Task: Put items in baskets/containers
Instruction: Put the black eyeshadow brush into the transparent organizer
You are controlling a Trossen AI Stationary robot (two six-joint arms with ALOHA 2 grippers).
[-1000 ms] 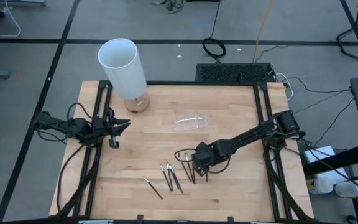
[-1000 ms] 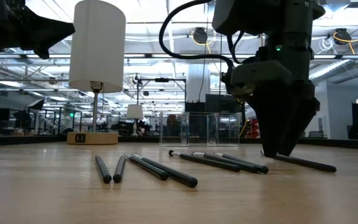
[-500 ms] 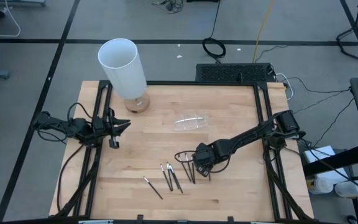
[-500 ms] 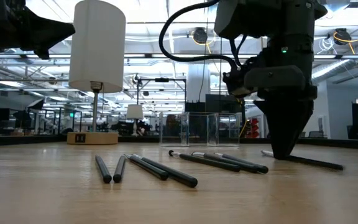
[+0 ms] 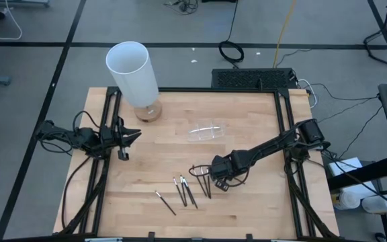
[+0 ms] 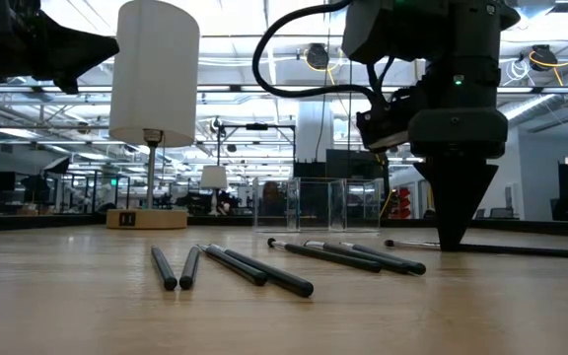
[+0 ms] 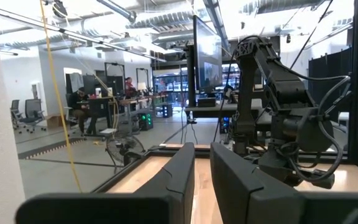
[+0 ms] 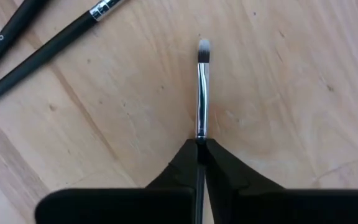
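Currently your right gripper [image 8: 201, 144] pinches one brush [image 8: 201, 87] at table level, the other brushes [image 5: 183, 191] lying just beside it, the clear tray [image 5: 207, 130] well beyond, seemingly unfilled.

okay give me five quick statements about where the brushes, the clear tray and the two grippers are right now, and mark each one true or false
1. The right gripper is shut on a brush. True.
2. The clear tray already holds several brushes. False: it looks empty; the loose brushes lie on the table.
3. The left gripper is down among the brushes. False: it waits at the table's left edge, well away from them.
4. The white cylinder stands at the far left corner of the table, apart from the tray. True.
5. The gripped brush stands upright in the jaws. False: in the low view it lies roughly level, just above the wood.
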